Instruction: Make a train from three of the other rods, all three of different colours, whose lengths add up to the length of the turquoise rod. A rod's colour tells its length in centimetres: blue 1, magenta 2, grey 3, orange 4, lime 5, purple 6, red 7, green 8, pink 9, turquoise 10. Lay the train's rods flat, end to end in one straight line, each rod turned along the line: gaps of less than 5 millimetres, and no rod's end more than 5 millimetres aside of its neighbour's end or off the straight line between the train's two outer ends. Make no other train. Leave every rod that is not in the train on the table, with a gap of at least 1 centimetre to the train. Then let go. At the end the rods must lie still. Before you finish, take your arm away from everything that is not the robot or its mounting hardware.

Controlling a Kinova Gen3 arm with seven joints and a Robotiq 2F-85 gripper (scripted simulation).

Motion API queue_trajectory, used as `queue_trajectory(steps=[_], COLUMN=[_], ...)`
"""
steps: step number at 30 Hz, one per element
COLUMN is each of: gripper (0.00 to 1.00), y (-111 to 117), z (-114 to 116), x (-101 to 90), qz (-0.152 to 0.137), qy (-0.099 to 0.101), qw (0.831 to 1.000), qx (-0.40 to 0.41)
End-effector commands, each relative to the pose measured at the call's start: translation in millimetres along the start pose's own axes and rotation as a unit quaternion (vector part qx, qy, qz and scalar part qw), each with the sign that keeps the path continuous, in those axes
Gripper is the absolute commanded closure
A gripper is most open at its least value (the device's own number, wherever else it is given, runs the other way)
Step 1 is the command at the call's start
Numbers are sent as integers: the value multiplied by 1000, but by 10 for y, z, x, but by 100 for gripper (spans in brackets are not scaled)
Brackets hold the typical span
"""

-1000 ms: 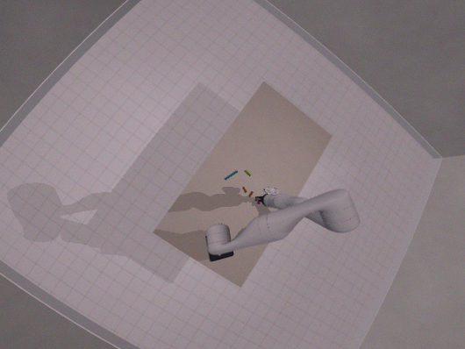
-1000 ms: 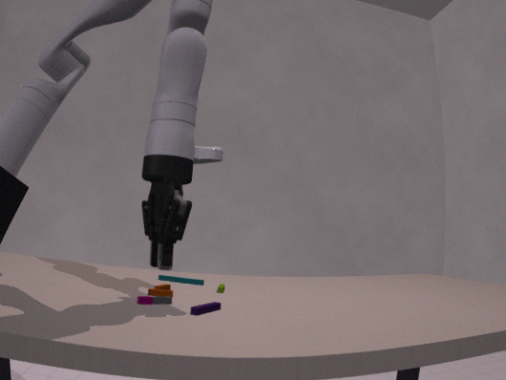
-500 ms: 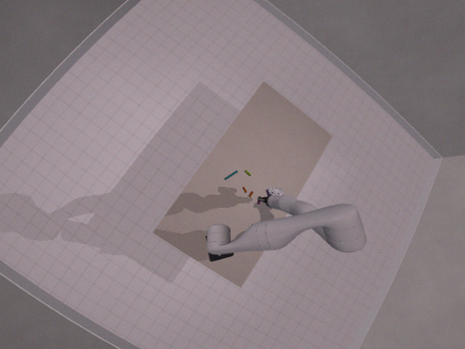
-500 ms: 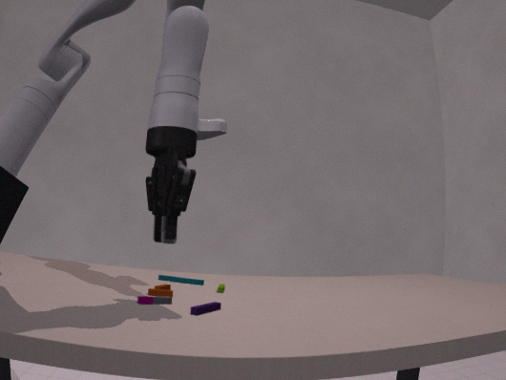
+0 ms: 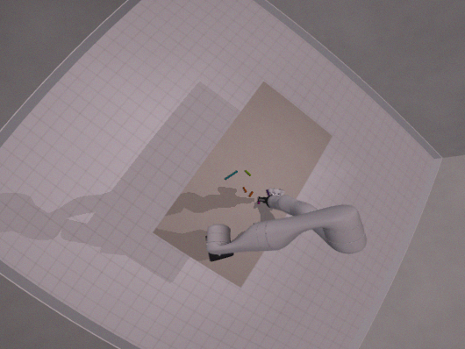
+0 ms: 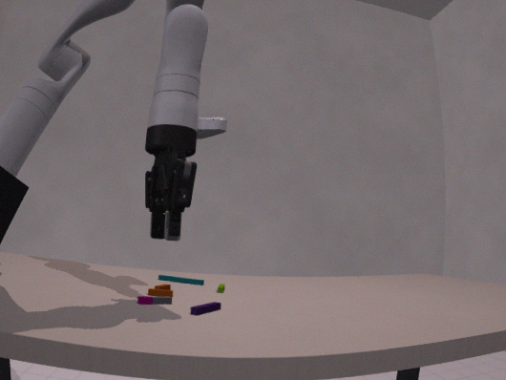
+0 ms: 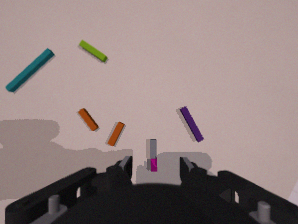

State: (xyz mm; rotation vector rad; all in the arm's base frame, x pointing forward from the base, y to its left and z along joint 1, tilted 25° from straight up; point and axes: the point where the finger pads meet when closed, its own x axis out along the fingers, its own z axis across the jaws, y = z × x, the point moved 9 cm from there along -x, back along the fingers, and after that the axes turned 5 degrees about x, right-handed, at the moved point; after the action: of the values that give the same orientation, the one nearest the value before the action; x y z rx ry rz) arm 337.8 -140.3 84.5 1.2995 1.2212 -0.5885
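- Markings: no legible brand, label or writing appears on the rods or the arm.
- Landmark: the grey rod (image 6: 162,301) (image 7: 151,148) lies flat, its long axis running up and down in the wrist view.
- The magenta rod (image 5: 259,202) (image 6: 145,300) (image 7: 154,165) adjoins its lower end in that view, approximately in line; the exact gap cannot be determined.
- Reference rod: the turquoise rod (image 5: 231,175) (image 6: 180,280) (image 7: 30,70) lies well apart, to the upper left of the grey rod in the wrist view, its axis rising toward the right.
- The lime rod (image 5: 247,173) (image 6: 221,288) (image 7: 93,51) lies above left of the grey rod, its axis descending toward the right.
- The near orange rod (image 5: 251,194) (image 6: 160,292) (image 7: 116,134) and far orange rod (image 5: 245,189) (image 6: 162,286) (image 7: 88,120) lie left of the grey rod, differently angled.
- The purple rod (image 6: 205,308) (image 7: 191,124) lies right of the grey rod, slanted and separate.
- Gripper (image 5: 260,200) (image 6: 165,239) (image 7: 155,165): positioned above the grey and magenta rods; jaws apart, holding nothing.
- Surface (image 5: 281,127) (image 6: 334,325) (image 7: 225,50): matte beige, shadowed around the grey rod.
- Room: plain grey walls (image 6: 310,143); pale tiled floor (image 5: 88,131).
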Motion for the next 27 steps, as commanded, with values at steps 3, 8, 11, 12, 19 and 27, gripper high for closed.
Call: queue_trajectory(steps=[3,8,11,12,19,27], gripper=[0,0,0,0,0,0], y=[7,75,186,265,785,1218], z=[9,-1,-52,-92,-421,-801], x=[-17,-7,12,26,111,170], qz=[0,0,-1,-2,-5,-2], qy=[-2,-3,-3,-3,-2,-1], qw=[1000,1000,998,997,972,931], qx=[-6,-23,-56,-80,-235,-366])
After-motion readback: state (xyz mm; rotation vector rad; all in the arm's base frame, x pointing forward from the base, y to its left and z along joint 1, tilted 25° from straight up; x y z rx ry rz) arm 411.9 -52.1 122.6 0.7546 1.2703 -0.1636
